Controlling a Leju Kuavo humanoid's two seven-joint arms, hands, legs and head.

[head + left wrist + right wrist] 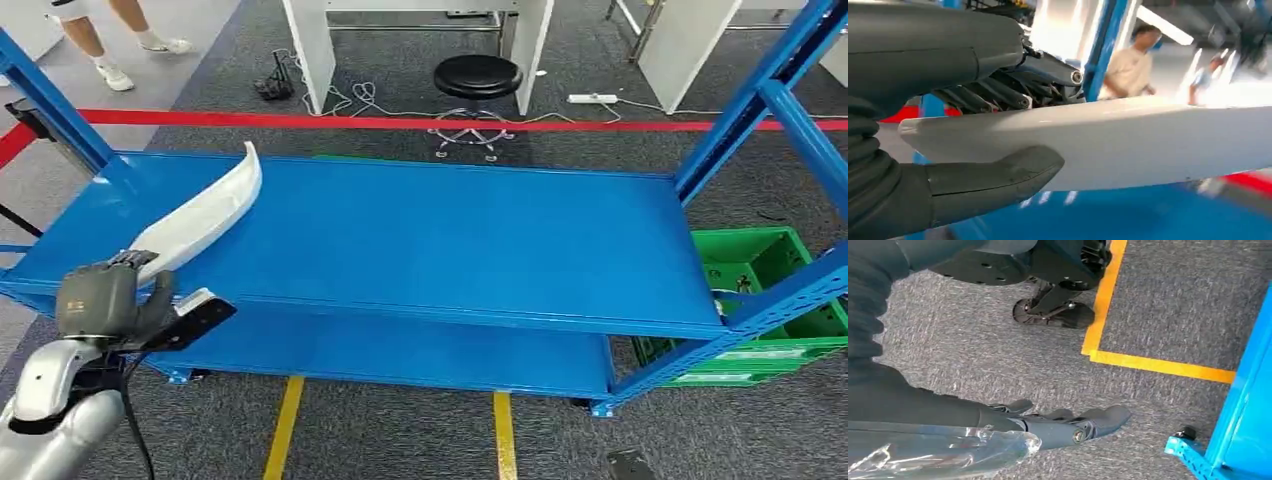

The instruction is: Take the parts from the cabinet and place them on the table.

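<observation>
Long white curved plastic part [205, 213] held slantwise above the upper deck of the blue steel shelf rack [450, 245], near end at the deck's front left corner, far end pointing toward the deck's back edge. Left hand [100, 300] clamped around that near end; in the left wrist view, thumb [998, 175] pressed on one face of the white part [1128, 142], dark fingers [1013, 95] wrapped over the other. Right hand [1058, 427] hanging beside the rack's foot above grey carpet [998, 355], fingers stretched out, apart, holding nothing. Yellow floor tape [285, 425] running out from under the rack's front. Red tape line [400, 122] just behind the rack, with a black round stool [477, 78] and white table legs [315, 50] beyond it. Green plastic crate [760, 265] to the right of the rack's lower deck. Person's legs in white shoes [115, 45] behind the rack's left end.
</observation>
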